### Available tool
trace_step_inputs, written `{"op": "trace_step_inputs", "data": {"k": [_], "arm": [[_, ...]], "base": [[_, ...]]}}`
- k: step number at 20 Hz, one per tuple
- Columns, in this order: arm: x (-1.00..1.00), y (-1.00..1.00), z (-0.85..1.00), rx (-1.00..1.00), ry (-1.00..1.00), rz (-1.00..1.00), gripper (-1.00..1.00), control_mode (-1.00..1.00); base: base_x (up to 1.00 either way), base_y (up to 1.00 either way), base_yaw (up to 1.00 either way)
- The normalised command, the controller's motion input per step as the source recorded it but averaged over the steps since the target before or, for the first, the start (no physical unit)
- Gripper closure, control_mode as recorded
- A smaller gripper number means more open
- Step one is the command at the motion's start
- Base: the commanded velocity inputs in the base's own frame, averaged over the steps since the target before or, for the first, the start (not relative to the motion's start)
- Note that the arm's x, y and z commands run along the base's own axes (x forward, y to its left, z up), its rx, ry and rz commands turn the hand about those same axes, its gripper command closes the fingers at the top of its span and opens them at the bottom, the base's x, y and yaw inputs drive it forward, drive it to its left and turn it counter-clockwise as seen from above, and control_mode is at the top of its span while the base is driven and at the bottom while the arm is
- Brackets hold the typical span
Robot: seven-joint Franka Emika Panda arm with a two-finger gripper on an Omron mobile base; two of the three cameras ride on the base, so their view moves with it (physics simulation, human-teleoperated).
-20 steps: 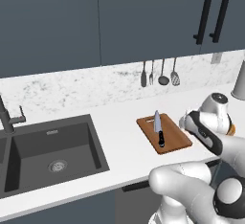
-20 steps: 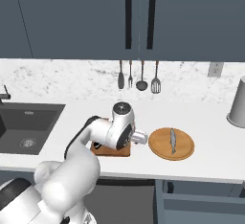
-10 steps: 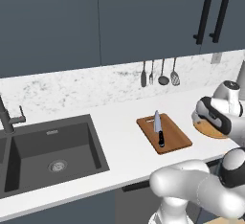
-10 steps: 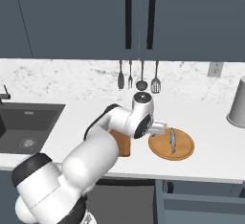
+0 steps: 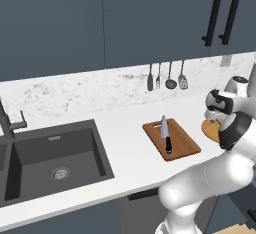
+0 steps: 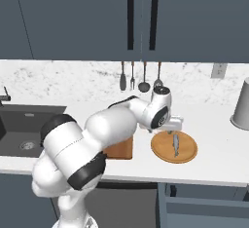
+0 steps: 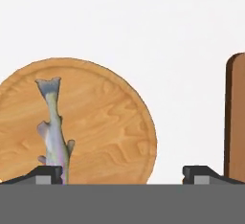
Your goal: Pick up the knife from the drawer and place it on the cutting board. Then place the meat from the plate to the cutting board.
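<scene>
Meat (image 7: pixel 55 132), a small grey-silver fish, lies on the plate (image 7: pixel 110 122), so the gripper (image 7: pixel 123 174) hovers over the plate with its jaws wide and holding nothing, one fingertip just beside the fish; I judge this a line-up for the pick. Just beside the plate sits the cutting board (image 5: pixel 180 143), already carrying the knife (image 5: pixel 165 134), so half the job looks done. Beyond the plate, utensils (image 6: pixel 141 78) hang on the wall. No writing or labels are readable.
</scene>
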Motion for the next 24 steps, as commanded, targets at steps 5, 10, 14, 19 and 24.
{"op": "trace_step_inputs", "data": {"k": [5, 10, 14, 19, 24], "arm": [[0.05, -0.72, -0.15, 0.00, 0.00, 0.00, -1.00, -1.00], [0.14, -0.44, -0.38, 0.00, 0.03, 0.01, -1.00, -1.00], [0.16, -0.34, -0.23, 0.00, 0.00, 0.01, -1.00, -1.00], [0.10, -0.26, 0.00, 0.03, 0.00, 0.00, -1.00, -1.00], [0.03, -0.11, -0.13, 0.00, 0.00, 0.01, -1.00, -1.00]], "base": [[0.00, 0.00, 0.00], [0.00, 0.00, 0.00], [0.00, 0.00, 0.00], [0.00, 0.00, 0.00], [0.00, 0.00, 0.00]]}}
